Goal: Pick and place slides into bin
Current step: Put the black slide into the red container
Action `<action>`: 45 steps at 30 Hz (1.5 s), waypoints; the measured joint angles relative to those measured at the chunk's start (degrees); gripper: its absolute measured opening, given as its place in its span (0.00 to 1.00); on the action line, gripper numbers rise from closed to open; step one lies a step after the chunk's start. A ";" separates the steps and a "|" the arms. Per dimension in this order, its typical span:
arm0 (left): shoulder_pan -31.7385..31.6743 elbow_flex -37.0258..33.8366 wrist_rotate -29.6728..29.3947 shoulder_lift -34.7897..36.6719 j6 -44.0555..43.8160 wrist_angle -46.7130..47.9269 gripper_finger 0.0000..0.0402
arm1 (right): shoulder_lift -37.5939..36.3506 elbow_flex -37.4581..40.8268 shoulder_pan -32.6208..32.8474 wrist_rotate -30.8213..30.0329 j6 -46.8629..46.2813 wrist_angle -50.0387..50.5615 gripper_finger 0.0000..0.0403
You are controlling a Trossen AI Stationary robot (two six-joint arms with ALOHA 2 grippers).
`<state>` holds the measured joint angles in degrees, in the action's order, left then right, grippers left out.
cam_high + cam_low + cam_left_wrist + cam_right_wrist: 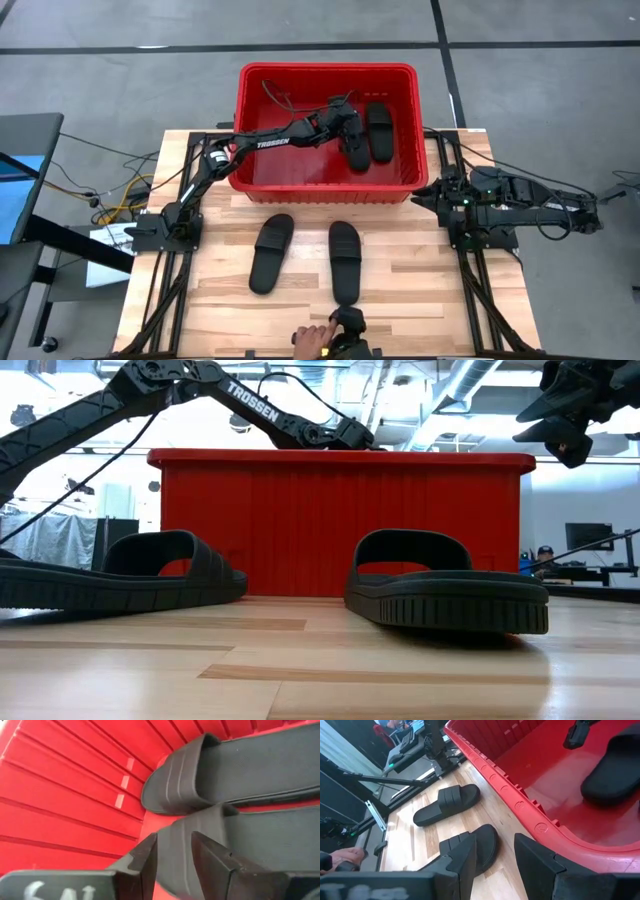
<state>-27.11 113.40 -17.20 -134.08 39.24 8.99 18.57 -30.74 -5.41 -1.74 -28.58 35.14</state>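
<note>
The red bin point(325, 68) stands at the table's far middle. Two black slides point(378, 128) point(357, 152) lie side by side on its floor, toward its right end. My left gripper point(347, 130) is inside the bin, open, just above the strap point(175, 850) of the nearer slide. The right wrist view shows it point(580, 735) clear of that slide point(615, 770). Two more slides point(271, 252) point(345, 260) rest sole-down on the table in front of the bin. My right gripper point(420, 193) is open and empty, above the table by the bin's near right corner.
A person's hand point(312, 340) rests at the table's near edge beside a small dark object point(348, 325), just in front of the right-hand slide. The two arm bases point(165, 225) point(480, 230) flank the table. Bare wood lies between the slides and the near edge.
</note>
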 joint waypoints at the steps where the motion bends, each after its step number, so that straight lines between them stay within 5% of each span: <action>1: 0.02 0.00 -0.54 0.00 0.39 0.01 0.28 | 0.00 0.00 0.02 0.00 0.01 0.00 0.31; 10: 1.99 0.36 -16.61 0.00 12.09 0.89 0.28 | 0.00 0.00 0.01 0.00 0.34 0.03 0.31; 16: 2.86 8.30 -20.01 0.00 12.95 10.73 0.28 | 0.01 0.02 0.00 0.00 0.68 0.61 0.31; 21: 2.06 21.80 -14.32 0.85 1.82 27.11 0.28 | 0.02 0.02 0.01 0.00 2.07 0.69 0.31; 24: 1.62 16.16 -10.86 8.14 -5.10 26.95 0.28 | 0.02 0.02 0.02 0.02 2.64 0.81 0.31; 31: 0.66 15.59 6.19 22.45 -30.47 40.07 0.28 | 0.02 0.02 0.00 0.01 3.54 0.45 0.31; 36: 2.62 15.57 17.62 29.79 -35.50 48.06 0.28 | 0.02 0.02 0.00 0.14 3.56 -1.01 0.31; 40: 6.87 15.54 19.25 32.94 -38.39 55.77 0.28 | 0.18 0.02 0.02 0.17 3.56 -2.47 0.31; 45: 15.65 15.54 13.97 35.08 -42.98 58.91 0.28 | 0.17 0.02 0.13 0.22 3.56 -4.64 0.31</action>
<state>-11.46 128.95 -3.24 -99.00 -3.74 67.91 18.74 -30.72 -5.28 -1.52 -25.02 30.49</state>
